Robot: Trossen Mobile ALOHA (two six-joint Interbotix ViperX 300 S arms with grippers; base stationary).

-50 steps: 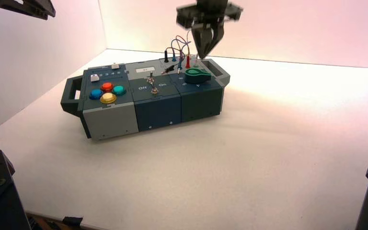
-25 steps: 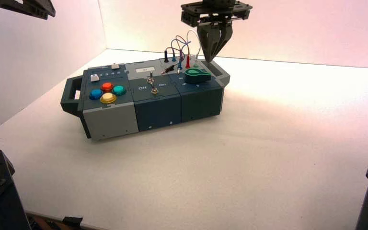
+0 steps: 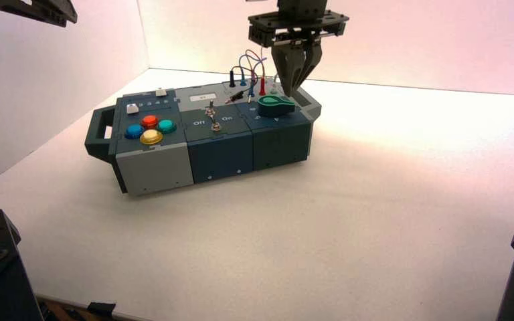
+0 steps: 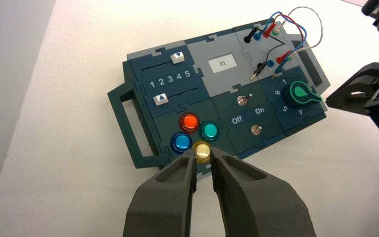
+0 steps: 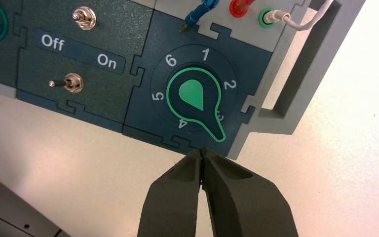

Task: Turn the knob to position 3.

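A dark blue and grey box with handles at both ends (image 3: 207, 144) stands on the white bench (image 3: 348, 221), turned slightly. The dark green round rotary knob with a tapering teardrop pointer (image 3: 276, 104) sits on the box's right-hand section, near the right handle. In the right wrist view the knob (image 5: 195, 100) has the numerals 1, 2, 4, 5 and 6 showing around it, and its pointer tip lies just past the partly covered 3, between it and the 4.

The right gripper (image 3: 292, 85) hangs in the air above the near right part of the box, by the knob's pointer tip and not touching it. Its dark fingers (image 5: 237, 197) are pressed together at the tips and hold nothing.

The left gripper (image 4: 203, 168) is raised well off to the left; only a part of that arm shows at the top left corner of the high view. Its fingers stand slightly apart with nothing between them.

Left of the knob are two small metal toggle levers (image 4: 249, 115) with an Off/On label, and four round push buttons in red, teal, blue and yellow (image 4: 196, 134) on the left section.
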